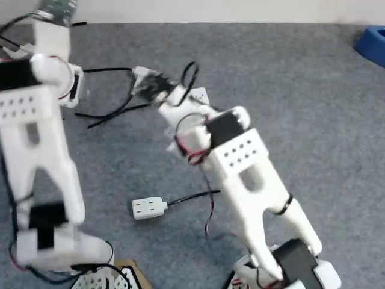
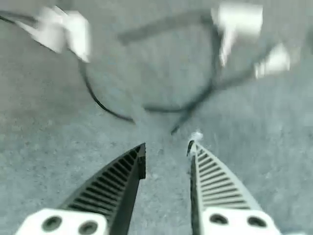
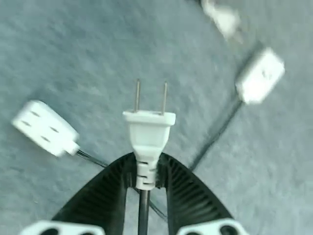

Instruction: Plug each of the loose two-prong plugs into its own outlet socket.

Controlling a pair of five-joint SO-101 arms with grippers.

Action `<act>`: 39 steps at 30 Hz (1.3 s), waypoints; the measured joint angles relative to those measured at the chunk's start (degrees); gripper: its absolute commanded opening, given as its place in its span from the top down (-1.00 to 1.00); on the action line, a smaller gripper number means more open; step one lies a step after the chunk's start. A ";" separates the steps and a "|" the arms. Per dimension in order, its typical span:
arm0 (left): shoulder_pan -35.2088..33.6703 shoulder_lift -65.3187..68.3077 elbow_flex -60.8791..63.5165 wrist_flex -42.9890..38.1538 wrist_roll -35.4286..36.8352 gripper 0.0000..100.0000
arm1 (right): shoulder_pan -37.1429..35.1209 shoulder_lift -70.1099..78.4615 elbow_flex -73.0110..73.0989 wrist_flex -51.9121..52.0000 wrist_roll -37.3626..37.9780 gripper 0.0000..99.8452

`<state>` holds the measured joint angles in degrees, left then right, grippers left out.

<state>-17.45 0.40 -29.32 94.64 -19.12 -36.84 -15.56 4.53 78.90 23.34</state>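
My right gripper (image 3: pixel 146 169) is shut on the neck of a white two-prong plug (image 3: pixel 148 128), whose prongs point away over the grey carpet. Beyond it lie a white outlet socket (image 3: pixel 45 128) to one side and another white socket (image 3: pixel 260 76) on a black cord to the other. A blurred white plug (image 3: pixel 222 19) lies farther off. In the high view the right gripper (image 1: pixel 150 85) reaches toward the back left among black cords. My left gripper (image 2: pixel 166 149) hangs open above bare carpet, with looped black cords (image 2: pixel 161 105) and blurred white pieces (image 2: pixel 63 32) ahead of it.
A white outlet socket (image 1: pixel 149 208) with a black cord lies on the carpet between the two arms. A blue object (image 1: pixel 373 45) sits at the back right edge. The carpet to the right of the right arm is open floor.
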 measured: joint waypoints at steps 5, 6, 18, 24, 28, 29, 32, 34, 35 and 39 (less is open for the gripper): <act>0.09 -17.14 21.01 -12.04 3.69 0.49 | -5.80 -2.20 5.54 -3.52 -1.58 0.98; 0.09 -20.84 26.73 -15.38 3.87 0.45 | -5.80 -2.20 7.82 -4.75 -1.67 0.98; 0.26 -71.65 83.60 -40.79 1.05 0.20 | -1.49 -11.43 21.36 -12.13 -7.03 0.98; 2.73 -89.32 98.90 -43.52 1.05 0.20 | -4.66 -21.10 30.77 -15.74 -11.69 0.98; 4.66 -98.90 102.33 -43.60 1.05 0.20 | -10.02 -25.05 39.30 -20.31 -11.69 0.98; 4.75 -101.01 102.42 -43.60 1.05 0.20 | -10.90 -25.05 40.70 -21.36 -11.69 0.98; 5.10 -103.30 102.42 -43.60 1.05 0.20 | -12.66 -23.82 42.81 -24.18 -12.13 0.98; 5.10 -103.65 102.42 -43.60 1.05 0.20 | -13.63 -22.15 42.81 -24.79 -12.22 0.98; 5.01 -103.82 102.42 -43.60 1.05 0.20 | -14.15 -21.36 42.81 -24.97 -12.31 0.98; 5.10 -104.09 103.38 -43.60 1.05 0.20 | -15.30 -19.16 40.62 -25.14 -12.31 0.98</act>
<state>-12.35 -103.69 74.07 51.03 -18.07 -52.13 -34.73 45.14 53.76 11.03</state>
